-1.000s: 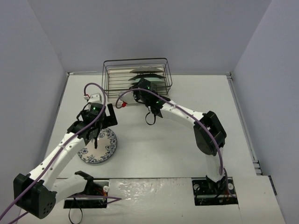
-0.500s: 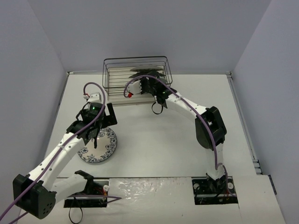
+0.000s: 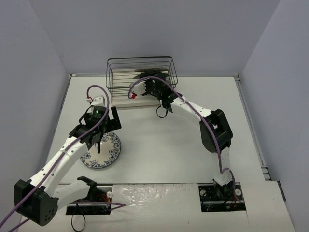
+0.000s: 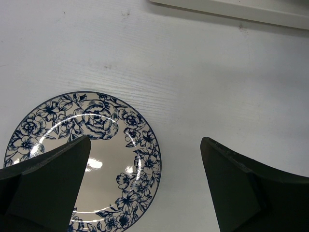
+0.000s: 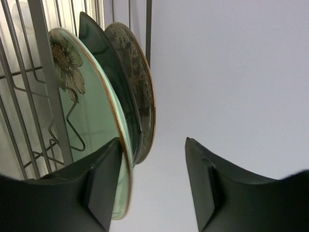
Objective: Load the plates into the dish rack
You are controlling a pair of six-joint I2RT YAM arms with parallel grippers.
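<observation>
The dish rack (image 3: 115, 72), black wire, stands at the back of the table. Three plates stand on edge in it: mint-green with a flower (image 5: 79, 111), dark teal (image 5: 104, 58) and grey (image 5: 140, 77). My right gripper (image 3: 150, 87) reaches into the rack. In the right wrist view it (image 5: 150, 145) is open, its left finger against the mint-green plate's rim and its right finger well apart. A white plate with a blue floral rim (image 3: 102, 155) lies flat on the table. My left gripper (image 3: 99, 139) hovers over its right edge, wide open (image 4: 146, 142) and empty.
The rack's wire dividers (image 5: 48, 77) run left of the mint-green plate. Grey walls enclose the table on three sides. A raised white strip (image 4: 241, 9) marks the rack's front edge beyond the floral plate. The arm bases (image 3: 222, 193) sit at the near edge.
My right gripper carried the mint-green plate back into the rack, then opened and let it go beside the dark teal one. The left arm has stayed still.
</observation>
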